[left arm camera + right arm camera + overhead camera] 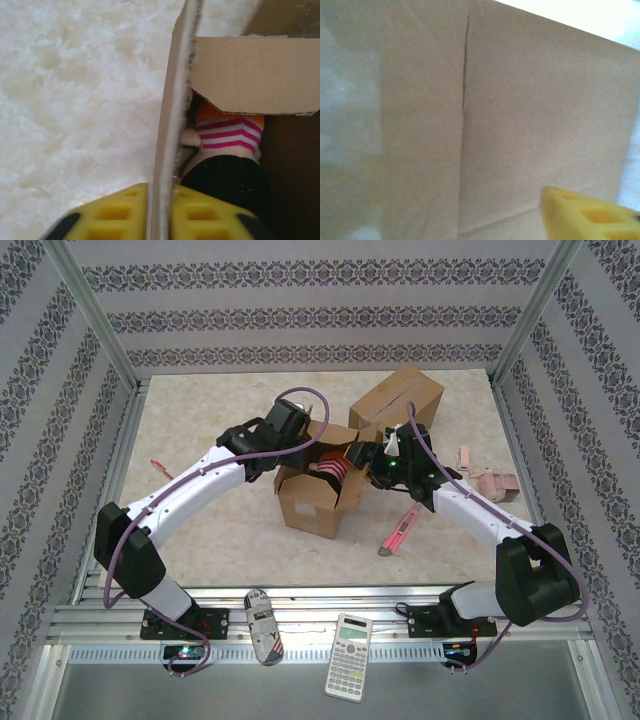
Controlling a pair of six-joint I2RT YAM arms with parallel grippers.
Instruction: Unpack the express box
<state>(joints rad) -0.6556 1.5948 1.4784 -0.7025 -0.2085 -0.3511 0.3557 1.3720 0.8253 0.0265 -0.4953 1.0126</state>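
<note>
Standing open at mid-table: express box (pixel 308 502), brown cardboard, flaps raised, on a pale fleecy cover (pixel 200 420).

- Left gripper (pixel 161 195): is straddling the box's left flap (pixel 172 100), with one yellow finger (pixel 110 212) on each face, close against the card. Whether it is pinching the flap cannot be told.
- Right gripper (pixel 365 455): is hovering at the right side of the box. Its wrist view is showing one yellow fingertip (pixel 587 217) in front of a plain cardboard panel (pixel 520 125). It is open.
- Contents: a striped item (pixel 227 132) in orange, pink and white is lying inside the box, with a black item (pixel 230 182) just beside it.
- Second box (pixel 400 400): closed, sitting just behind the first.
- Pink utility knife (pixel 398 532): lying on the cover to the right of the express box.
- Calculator (pixel 349 642): lying on the near metal rail, between the arm bases.
</note>
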